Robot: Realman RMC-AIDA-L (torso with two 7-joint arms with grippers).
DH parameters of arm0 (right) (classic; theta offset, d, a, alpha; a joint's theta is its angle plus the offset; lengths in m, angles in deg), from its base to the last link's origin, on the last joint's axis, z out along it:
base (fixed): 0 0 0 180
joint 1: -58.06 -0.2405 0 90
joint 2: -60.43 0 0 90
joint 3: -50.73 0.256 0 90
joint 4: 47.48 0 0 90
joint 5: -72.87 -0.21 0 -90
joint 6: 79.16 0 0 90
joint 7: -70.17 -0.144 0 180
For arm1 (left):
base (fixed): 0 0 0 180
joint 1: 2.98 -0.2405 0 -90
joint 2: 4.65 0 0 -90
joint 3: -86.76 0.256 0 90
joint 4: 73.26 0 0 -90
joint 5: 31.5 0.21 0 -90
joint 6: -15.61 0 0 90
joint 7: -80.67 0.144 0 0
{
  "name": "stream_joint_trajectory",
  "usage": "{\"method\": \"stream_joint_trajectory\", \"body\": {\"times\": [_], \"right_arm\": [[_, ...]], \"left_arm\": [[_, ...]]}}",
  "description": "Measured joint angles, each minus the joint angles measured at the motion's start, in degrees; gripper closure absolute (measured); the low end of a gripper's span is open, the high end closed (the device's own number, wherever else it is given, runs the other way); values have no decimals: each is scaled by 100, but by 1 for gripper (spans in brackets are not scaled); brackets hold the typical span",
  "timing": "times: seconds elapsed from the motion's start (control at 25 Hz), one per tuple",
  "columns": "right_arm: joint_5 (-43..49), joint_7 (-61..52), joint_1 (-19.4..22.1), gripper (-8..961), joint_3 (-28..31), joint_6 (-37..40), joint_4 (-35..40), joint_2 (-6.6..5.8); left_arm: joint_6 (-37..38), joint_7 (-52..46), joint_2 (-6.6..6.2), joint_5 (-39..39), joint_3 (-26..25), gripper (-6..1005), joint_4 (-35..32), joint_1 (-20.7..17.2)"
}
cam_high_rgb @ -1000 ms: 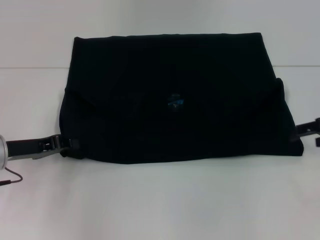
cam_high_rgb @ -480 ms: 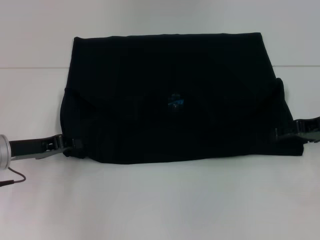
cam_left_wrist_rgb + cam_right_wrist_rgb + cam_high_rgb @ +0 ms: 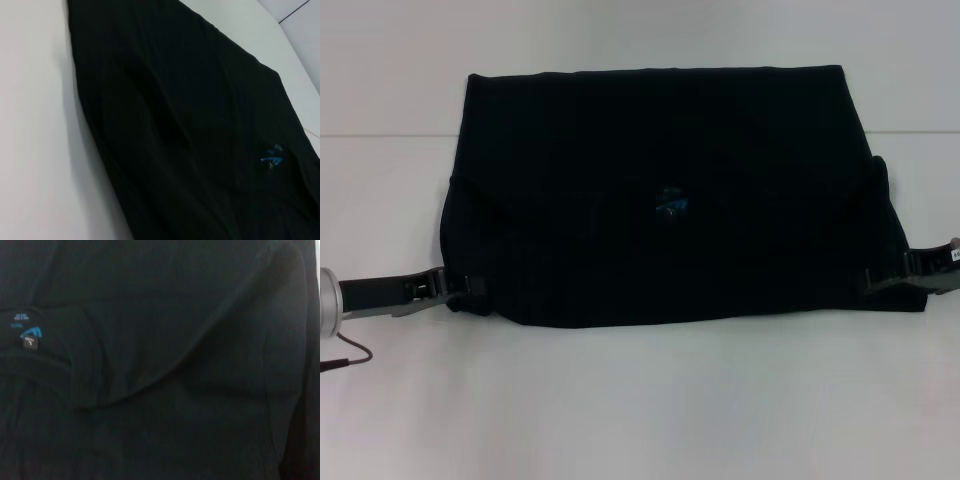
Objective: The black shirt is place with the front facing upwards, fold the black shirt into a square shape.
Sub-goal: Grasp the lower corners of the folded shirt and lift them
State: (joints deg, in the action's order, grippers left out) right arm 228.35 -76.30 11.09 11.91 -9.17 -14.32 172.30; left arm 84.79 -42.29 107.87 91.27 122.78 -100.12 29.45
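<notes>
Both end effectors, left [image 3: 455,288] and right [image 3: 880,279], are meeting the near corners of the black shirt [image 3: 660,190], grip hard to tell, which is lying half-folded into a wide rectangle on the tabletop [image 3: 640,400], probably needing one more fold.

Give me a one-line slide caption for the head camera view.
Partly folded black shirt on a white table, left hand and right hand at its near corners.
</notes>
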Motion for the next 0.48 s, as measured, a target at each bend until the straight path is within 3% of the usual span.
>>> {"method": "stream_joint_trajectory", "body": {"times": [0.04, 0.48], "right_arm": [[18, -7, 0, 123, -34, 2, -1, -2], [35, -66, 27, 348, -173, -75, 1, -30]], "left_arm": [[0, 0, -1, 0, -6, 950, -3, 0], [10, 72, -2, -7, -30, 950, 8, -6]]}}
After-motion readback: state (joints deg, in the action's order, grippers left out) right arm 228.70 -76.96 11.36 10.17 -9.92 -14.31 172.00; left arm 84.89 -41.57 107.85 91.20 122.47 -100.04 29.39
